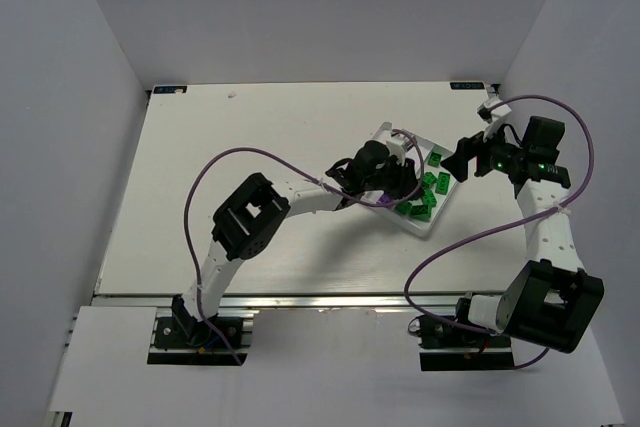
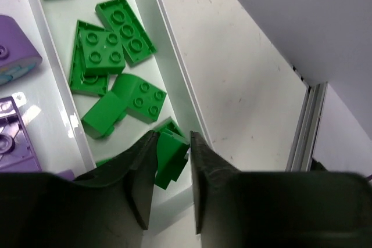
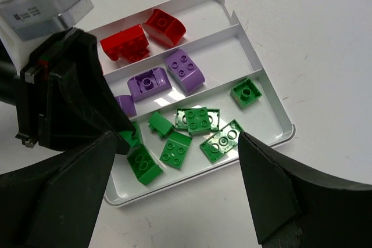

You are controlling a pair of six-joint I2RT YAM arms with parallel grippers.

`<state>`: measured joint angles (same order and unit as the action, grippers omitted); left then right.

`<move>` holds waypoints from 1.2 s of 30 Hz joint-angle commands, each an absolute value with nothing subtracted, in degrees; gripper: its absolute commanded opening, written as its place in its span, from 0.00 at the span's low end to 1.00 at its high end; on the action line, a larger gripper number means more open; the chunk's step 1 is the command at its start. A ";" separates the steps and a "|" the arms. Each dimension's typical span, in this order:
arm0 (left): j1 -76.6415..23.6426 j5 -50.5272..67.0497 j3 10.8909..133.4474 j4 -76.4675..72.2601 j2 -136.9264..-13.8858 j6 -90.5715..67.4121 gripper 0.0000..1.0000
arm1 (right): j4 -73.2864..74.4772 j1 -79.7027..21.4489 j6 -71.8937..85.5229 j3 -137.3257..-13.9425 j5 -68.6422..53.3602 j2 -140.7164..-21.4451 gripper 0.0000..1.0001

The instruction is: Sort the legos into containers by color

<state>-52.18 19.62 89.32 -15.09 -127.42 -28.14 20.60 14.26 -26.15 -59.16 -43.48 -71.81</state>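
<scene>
The white tray (image 1: 421,232) has three long compartments. In the right wrist view, two red legos (image 3: 125,43) lie in the far compartment of the tray (image 3: 282,121), purple legos (image 3: 185,69) in the middle one and several green legos (image 3: 201,119) in the near one. My left gripper (image 1: 398,185) is low over the green compartment. In the left wrist view it (image 2: 172,136) is opening around a tilted green lego (image 2: 171,158) at the compartment's end, beside other green legos (image 2: 107,50). My right gripper (image 1: 462,162) hangs wide open and empty to the right of the tray; in its own view it (image 3: 177,139) is above the green compartment.
The left arm's black wrist (image 3: 70,97) covers the tray's left end in the right wrist view. Purple cables loop from both arms over the table. The table's right edge rail (image 2: 308,120) runs close beyond the tray. White walls enclose the table.
</scene>
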 commanded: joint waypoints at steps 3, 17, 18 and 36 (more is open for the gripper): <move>-53.44 16.44 93.94 -14.24 -128.67 -28.39 0.54 | 21.44 15.03 -27.60 -58.97 -44.38 -70.40 0.89; -51.60 6.78 91.86 -8.00 -118.67 -25.40 0.70 | 22.50 16.26 -25.67 -63.19 -44.39 -70.31 0.89; -50.63 5.90 90.37 -7.65 -116.74 -24.70 0.72 | 22.15 16.26 -24.97 -63.54 -43.95 -70.40 0.90; -39.55 -12.03 61.18 7.91 -70.96 -22.68 0.98 | 19.07 16.26 -6.88 -71.10 -38.68 -74.71 0.89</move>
